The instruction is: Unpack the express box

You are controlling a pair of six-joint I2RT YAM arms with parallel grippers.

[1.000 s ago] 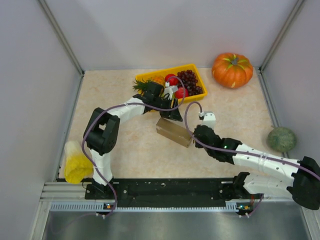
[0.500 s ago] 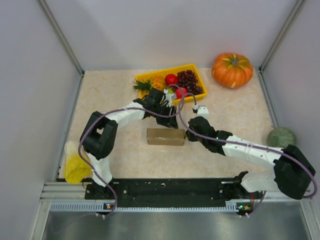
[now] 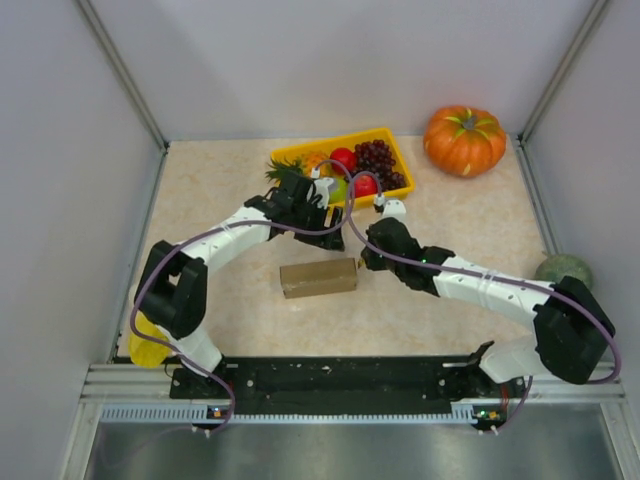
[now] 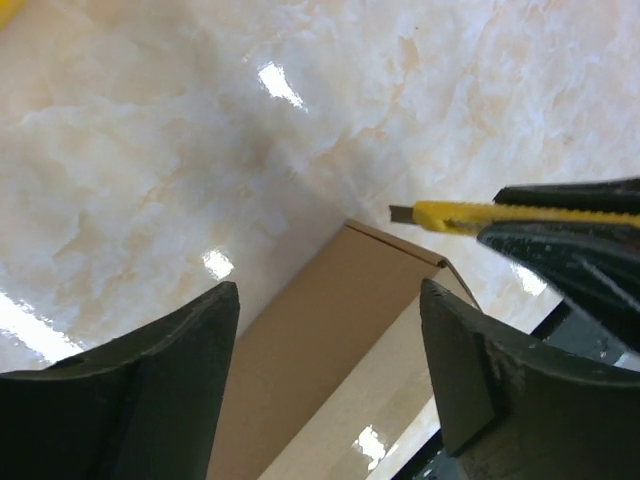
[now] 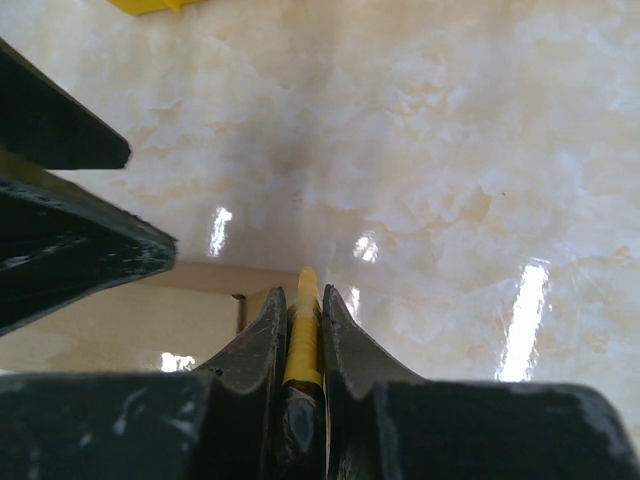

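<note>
The express box (image 3: 318,278), a small flat brown cardboard box with its flaps shut, lies on the marbled table in front of the two grippers. My left gripper (image 3: 322,222) is open and empty just behind the box. In the left wrist view its fingers (image 4: 180,380) stand apart above the box (image 4: 320,350). My right gripper (image 3: 364,260) is at the box's right end, shut on a yellow utility knife (image 5: 303,320). The knife tip (image 4: 440,213) is out and sits near the box's corner. The box also shows in the right wrist view (image 5: 130,320).
A yellow fruit tray (image 3: 392,140) with pineapple, apples and grapes stands right behind the left gripper. An orange pumpkin (image 3: 464,140) is at the back right. A green squash (image 3: 563,270) is by the right wall. A yellow mesh-wrapped thing (image 3: 148,345) is near the left arm's base.
The box has slid left and toward the front and has turned nearly level. My right gripper with the knife has moved left and back. My left gripper has pulled back a little.
</note>
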